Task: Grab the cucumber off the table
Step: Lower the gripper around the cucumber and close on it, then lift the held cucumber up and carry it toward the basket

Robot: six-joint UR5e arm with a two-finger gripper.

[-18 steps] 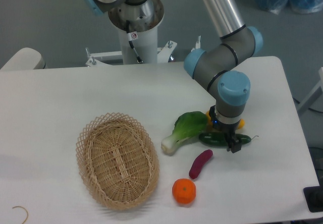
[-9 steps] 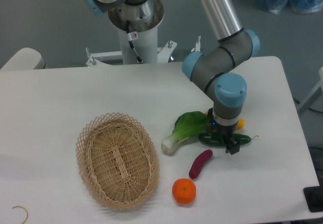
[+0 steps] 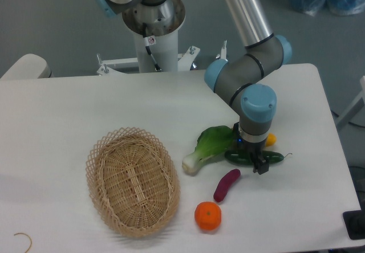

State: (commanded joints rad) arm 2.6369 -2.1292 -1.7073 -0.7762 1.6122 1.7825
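The dark green cucumber (image 3: 237, 158) lies flat on the white table (image 3: 68, 110), right of centre, its thin stem tip pointing right. My gripper (image 3: 258, 159) points straight down over the cucumber's middle-right part. One dark finger (image 3: 261, 166) shows on the near side of the cucumber; the other is hidden behind the wrist. The jaws stand apart around the cucumber, which rests on the table.
A green bok choy (image 3: 208, 146) touches the cucumber's left end. A yellow squash (image 3: 270, 139) peeks out behind the wrist. A purple sweet potato (image 3: 226, 184) and an orange (image 3: 207, 216) lie in front. A wicker basket (image 3: 133, 180) stands at left.
The wrist and gripper have come down a little over the cucumber. The cucumber and the other vegetables have not moved.
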